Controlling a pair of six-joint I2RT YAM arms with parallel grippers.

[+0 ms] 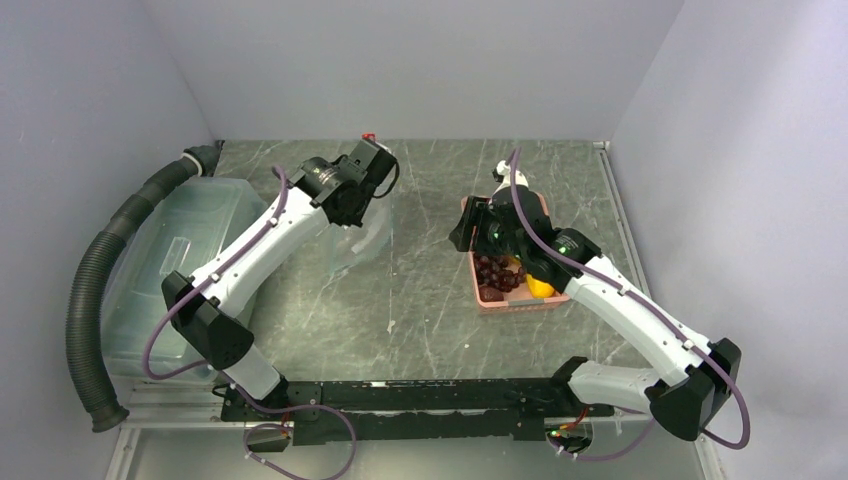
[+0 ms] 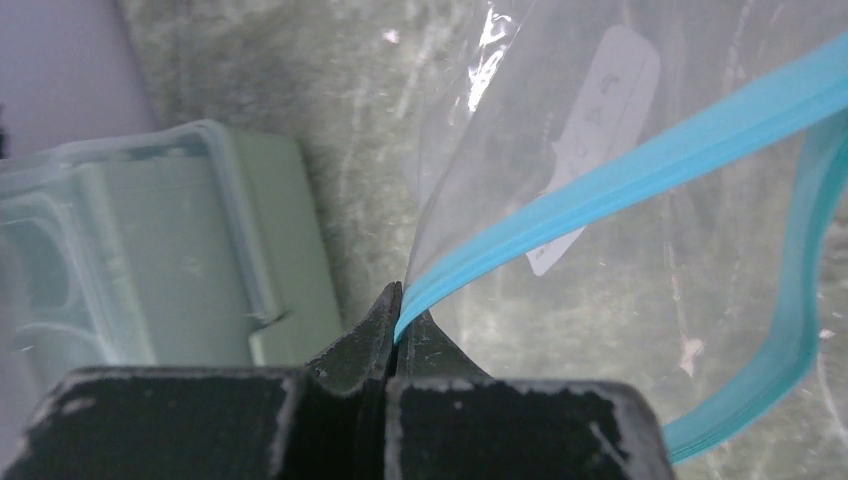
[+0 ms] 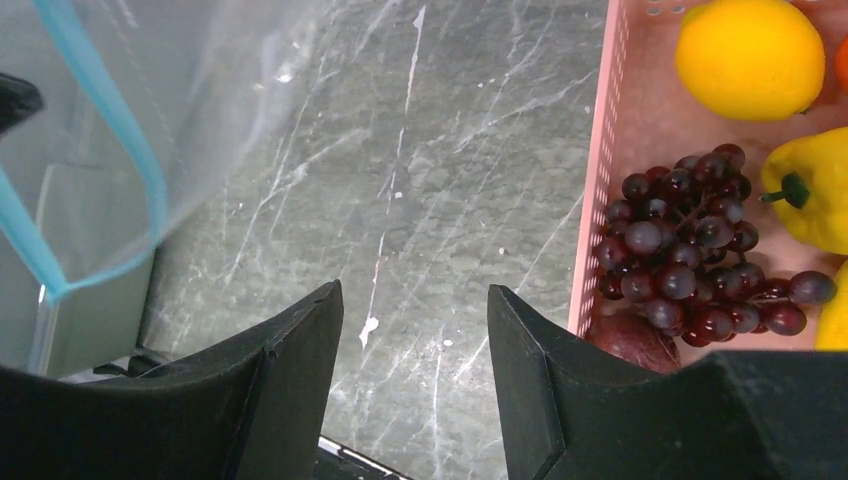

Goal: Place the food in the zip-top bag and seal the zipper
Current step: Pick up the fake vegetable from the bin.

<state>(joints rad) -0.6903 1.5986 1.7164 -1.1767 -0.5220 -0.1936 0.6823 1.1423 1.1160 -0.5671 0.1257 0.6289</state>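
Our left gripper (image 2: 397, 325) has its jaws pressed shut on the zipper (image 2: 620, 170), pinching the teal strip at one corner of the mouth of the zip-top bag (image 2: 520, 150). The mouth loops open above the table, with the lidded bin (image 2: 150, 250) just to its left. Our right gripper (image 3: 412, 310) has wide, empty jaws over bare table (image 3: 420, 150), between the bag and the pink basket (image 3: 600, 150) on the right. The food we can see lies in the basket: grape bunch (image 3: 690, 250), lemon (image 3: 750, 55), bell pepper (image 3: 815, 195). We judge the step to be fetching a first piece. To do it well, we would clear the basket wall, close on the grapes' thick middle, and pinch the zipper firmly so the mouth gapes.
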